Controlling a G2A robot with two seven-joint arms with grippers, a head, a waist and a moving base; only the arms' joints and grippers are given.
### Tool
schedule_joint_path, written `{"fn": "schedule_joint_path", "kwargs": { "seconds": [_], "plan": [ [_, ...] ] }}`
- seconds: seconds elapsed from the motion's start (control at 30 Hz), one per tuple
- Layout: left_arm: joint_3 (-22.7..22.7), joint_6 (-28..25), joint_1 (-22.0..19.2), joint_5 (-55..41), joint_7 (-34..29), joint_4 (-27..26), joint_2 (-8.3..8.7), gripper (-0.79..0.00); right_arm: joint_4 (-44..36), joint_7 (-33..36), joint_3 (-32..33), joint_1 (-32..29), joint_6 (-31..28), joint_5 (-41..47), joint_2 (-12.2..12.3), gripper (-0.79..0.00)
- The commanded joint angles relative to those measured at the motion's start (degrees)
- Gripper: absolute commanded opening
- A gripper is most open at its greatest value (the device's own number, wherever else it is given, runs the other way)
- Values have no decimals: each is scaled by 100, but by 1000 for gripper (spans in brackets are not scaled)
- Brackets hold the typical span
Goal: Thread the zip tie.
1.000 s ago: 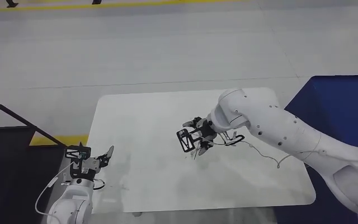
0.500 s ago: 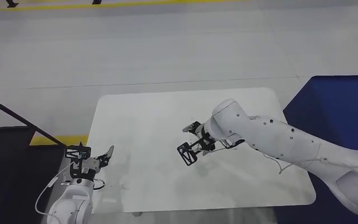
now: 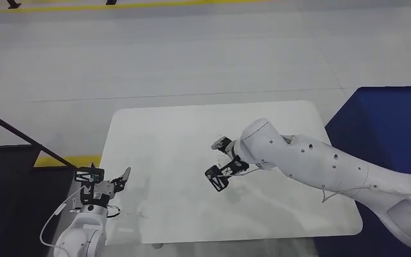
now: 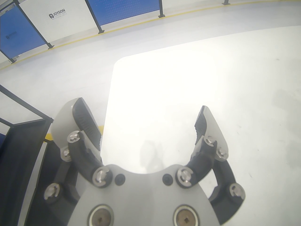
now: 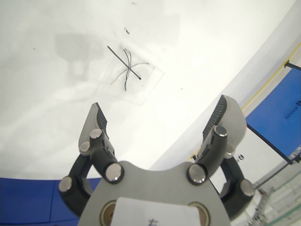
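A thin black zip tie [image 5: 124,62] lies straight on a clear square plate [image 5: 150,88] on the white table [image 3: 160,128], crossed by curved black and grey wires [image 5: 128,71]. My right gripper [image 5: 160,102] hangs open above the table, short of the plate, with nothing between its fingers. In the top view it [image 3: 216,160] sits near the table's middle, and the arm covers the plate. My left gripper [image 4: 141,105] is open and empty at the table's near left corner [image 3: 108,175].
A blue panel [image 3: 379,115] stands off the table's right side. A black frame [image 3: 26,144] runs past the left edge. The table's curved edge [image 5: 211,95] passes close beside my right gripper in its wrist view.
My right arm has barely moved over the table, and its gripper has turned and shifted slightly toward the near edge. The left arm has not moved.
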Motion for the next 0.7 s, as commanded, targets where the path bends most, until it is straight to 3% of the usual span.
{"fn": "schedule_joint_path", "kwargs": {
  "seconds": [0.0,0.2,0.37,0.4,0.47,0.57,0.67],
  "plan": [
    [0,0,0,0,0,0,0,0,190,49,-1,-29,5,143,64,0],
    [0,0,0,0,0,0,0,0,-82,-840,-1,115,5,-400,372,0],
    [0,0,0,0,0,0,0,0,373,-3356,-1,215,5,-2250,656,-22],
    [0,0,0,0,0,0,0,0,530,-4074,-1,262,5,-2722,698,-400],
    [0,0,0,0,0,0,0,0,878,-5495,-1,369,5,-3705,753,-653],
    [0,0,0,0,0,0,0,0,1302,-7057,-1,486,5,-5058,746,-785],
    [0,0,0,0,0,0,0,0,1614,-8189,-1,604,128,-5736,653,-785]
  ]
}}
